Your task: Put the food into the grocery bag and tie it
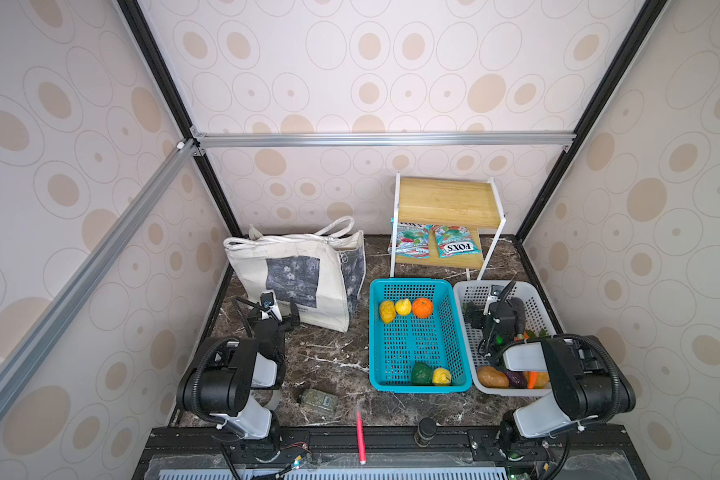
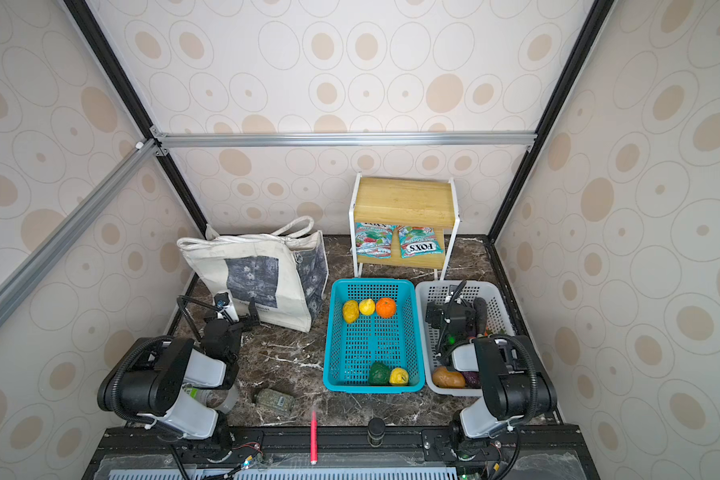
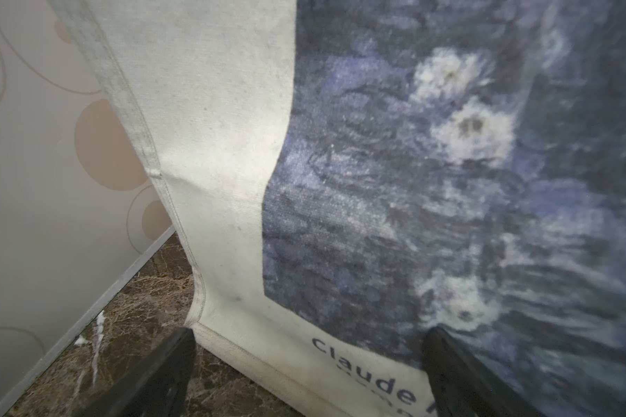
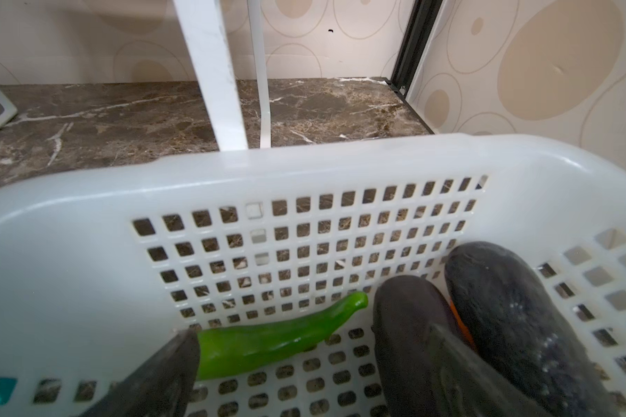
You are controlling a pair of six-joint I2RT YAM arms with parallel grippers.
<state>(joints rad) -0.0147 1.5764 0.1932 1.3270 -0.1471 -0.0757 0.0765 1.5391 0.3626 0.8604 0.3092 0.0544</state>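
Left gripper (image 3: 309, 334) — fingers apart, just beside the foot of the grocery bag (image 1: 296, 266), which stands upper left on the surface (image 1: 329, 353). Right gripper (image 4: 313, 335) — fingers apart inside the white basket (image 4: 304, 162), over a green pepper (image 4: 268, 343). An orange (image 1: 422, 307) and yellow fruits (image 1: 395, 308) lie in the teal basket (image 1: 408, 282), centre frame. Snack packets (image 1: 458, 246) are on the rack's (image 1: 449, 199) lower shelf.

left gripper (image 3: 309, 339) was open, held low at the far left; right gripper (image 4: 313, 335) was open, held low at the right.
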